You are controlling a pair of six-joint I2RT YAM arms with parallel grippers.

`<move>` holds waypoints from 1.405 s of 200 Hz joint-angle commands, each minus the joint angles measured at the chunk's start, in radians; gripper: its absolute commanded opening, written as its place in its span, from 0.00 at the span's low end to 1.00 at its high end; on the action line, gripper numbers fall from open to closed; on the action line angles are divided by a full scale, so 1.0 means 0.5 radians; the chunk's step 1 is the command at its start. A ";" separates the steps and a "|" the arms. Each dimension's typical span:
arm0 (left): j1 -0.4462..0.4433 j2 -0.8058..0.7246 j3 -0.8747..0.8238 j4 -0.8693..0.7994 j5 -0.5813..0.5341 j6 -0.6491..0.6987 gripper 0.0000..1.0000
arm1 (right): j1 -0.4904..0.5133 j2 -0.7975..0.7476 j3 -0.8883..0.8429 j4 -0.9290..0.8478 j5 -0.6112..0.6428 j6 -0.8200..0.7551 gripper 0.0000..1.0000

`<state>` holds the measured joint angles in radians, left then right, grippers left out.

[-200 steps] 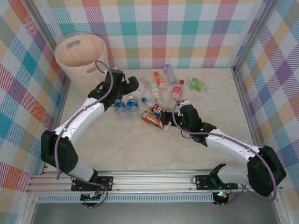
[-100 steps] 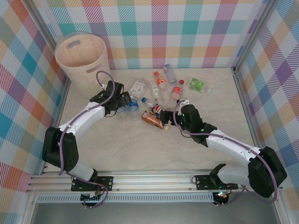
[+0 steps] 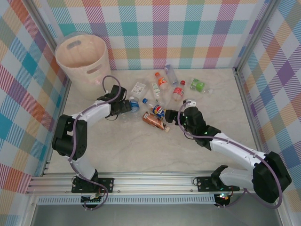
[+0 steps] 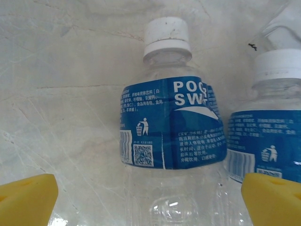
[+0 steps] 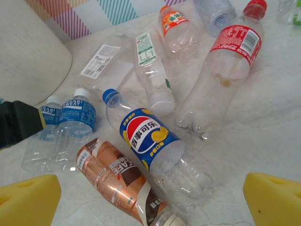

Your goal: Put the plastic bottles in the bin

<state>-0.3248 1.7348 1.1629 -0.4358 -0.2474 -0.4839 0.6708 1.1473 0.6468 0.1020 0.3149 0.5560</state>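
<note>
The left pincer [image 4: 150,202] stands wide apart; a blue-label bottle [image 4: 169,122] lies flat between its fingers, white cap pointing straight away, long axis in line with the pincer; its twin [image 4: 270,136] lies parallel just to the right; the right pincer [image 5: 150,200] gapes too, empty; just ahead a Pepsi bottle [image 5: 153,143] lies slantwise, blue cap away and left; a brown bottle [image 5: 113,176] lies beside it; the bin [image 5: 28,47] stands upright beyond, far left; pale marbled bench [image 3: 141,150]; checked walls [image 3: 188,28].
</note>
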 commanded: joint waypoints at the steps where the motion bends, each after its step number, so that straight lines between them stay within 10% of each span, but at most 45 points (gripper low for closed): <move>1: 0.026 0.067 0.070 -0.026 -0.011 0.018 1.00 | -0.002 0.005 0.043 -0.005 0.064 0.053 1.00; 132: 0.070 0.353 0.118 0.107 0.199 0.097 0.86 | -0.001 -0.030 0.037 0.072 -0.175 -0.113 1.00; 281: 0.070 -0.134 0.039 -0.006 0.133 0.072 0.59 | -0.001 0.159 0.375 -0.271 0.036 0.071 1.00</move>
<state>-0.2974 1.7481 1.1805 -0.3943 -0.1753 -0.4408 0.6708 1.2049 0.7963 -0.0025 0.3305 0.5720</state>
